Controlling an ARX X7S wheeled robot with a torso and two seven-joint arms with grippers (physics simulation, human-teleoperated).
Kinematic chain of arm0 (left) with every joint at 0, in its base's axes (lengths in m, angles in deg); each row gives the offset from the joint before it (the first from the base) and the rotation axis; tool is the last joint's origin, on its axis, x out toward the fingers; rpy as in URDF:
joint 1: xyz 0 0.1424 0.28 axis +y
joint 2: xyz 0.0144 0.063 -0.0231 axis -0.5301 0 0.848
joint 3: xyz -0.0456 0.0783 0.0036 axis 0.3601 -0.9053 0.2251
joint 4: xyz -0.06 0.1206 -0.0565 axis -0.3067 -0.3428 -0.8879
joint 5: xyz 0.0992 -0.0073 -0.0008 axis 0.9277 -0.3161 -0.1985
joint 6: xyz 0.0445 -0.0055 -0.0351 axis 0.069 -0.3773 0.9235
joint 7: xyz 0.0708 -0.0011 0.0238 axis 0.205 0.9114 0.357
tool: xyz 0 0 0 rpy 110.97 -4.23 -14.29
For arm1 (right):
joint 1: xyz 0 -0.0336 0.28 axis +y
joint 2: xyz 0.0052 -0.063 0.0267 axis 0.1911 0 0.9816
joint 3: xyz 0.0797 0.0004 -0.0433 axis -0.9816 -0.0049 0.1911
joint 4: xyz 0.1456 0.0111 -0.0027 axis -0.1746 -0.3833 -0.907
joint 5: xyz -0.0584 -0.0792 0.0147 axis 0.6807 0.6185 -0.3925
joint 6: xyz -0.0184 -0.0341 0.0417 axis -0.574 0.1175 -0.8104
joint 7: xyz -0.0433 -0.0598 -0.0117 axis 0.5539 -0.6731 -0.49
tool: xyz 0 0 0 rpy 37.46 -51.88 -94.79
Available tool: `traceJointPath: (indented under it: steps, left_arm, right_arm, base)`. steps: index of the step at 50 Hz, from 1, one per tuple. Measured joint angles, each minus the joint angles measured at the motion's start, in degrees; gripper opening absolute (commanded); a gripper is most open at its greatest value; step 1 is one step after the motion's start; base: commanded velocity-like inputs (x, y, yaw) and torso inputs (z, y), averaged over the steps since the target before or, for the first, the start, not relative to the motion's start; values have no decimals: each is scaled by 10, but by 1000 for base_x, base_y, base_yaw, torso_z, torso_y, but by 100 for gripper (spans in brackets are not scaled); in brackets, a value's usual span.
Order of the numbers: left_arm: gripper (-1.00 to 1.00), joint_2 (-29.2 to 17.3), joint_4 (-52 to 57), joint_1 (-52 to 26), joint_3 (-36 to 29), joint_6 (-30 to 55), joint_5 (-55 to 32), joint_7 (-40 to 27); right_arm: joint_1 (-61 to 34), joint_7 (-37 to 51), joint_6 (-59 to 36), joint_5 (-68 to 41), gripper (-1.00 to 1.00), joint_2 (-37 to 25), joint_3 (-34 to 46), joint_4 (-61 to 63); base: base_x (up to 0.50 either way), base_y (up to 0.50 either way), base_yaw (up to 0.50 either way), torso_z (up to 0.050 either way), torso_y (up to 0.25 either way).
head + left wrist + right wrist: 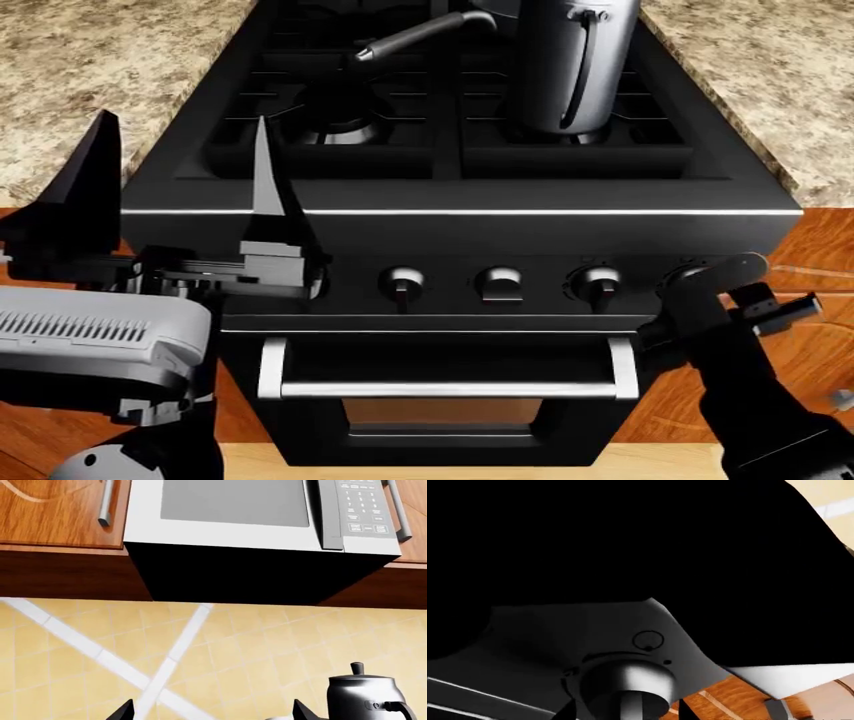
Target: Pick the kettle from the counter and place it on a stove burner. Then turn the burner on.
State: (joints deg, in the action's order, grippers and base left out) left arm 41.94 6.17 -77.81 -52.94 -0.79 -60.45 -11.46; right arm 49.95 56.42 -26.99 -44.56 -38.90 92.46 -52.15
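Steel kettle point(571, 65), tall and shiny, stands on one burner point(577, 130); four knobs point(501, 284). Left claw point(180, 175) gapes empty; right claw's point(727, 285) state unclear.

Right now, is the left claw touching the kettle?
Apart. The head view shows the left claw open out in front of the stove's front left corner, while the kettle stands on the right front grate, with bare grate between them.
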Motion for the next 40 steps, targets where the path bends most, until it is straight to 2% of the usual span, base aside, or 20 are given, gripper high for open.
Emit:
traceJointPath:
  steps: [21, 22, 31, 40]
  left_arm:
    - [100, -3, 4, -1, -1, 1, -2, -4]
    - [100, -3, 4, -1, -1, 1, -2, -4]
    - [100, -5, 5, -1, 0, 1, -4, -5]
    - [100, -7, 7, -1, 1, 1, -6, -7]
  right_arm:
    - [-37, 10, -90, 1, -100, -21, 57, 41]
    - [-37, 9, -91, 1, 100, -21, 57, 42]
    - [-29, 22, -76, -16, 100, -33, 47, 55]
    - [9, 38, -58, -43, 100, -49, 21, 171]
  base:
    - [10, 0, 10, 0, -1]
    - [0, 0, 9, 0, 0]
    - [6, 3, 10, 0, 0]
    - [0, 0, 0, 0, 0]
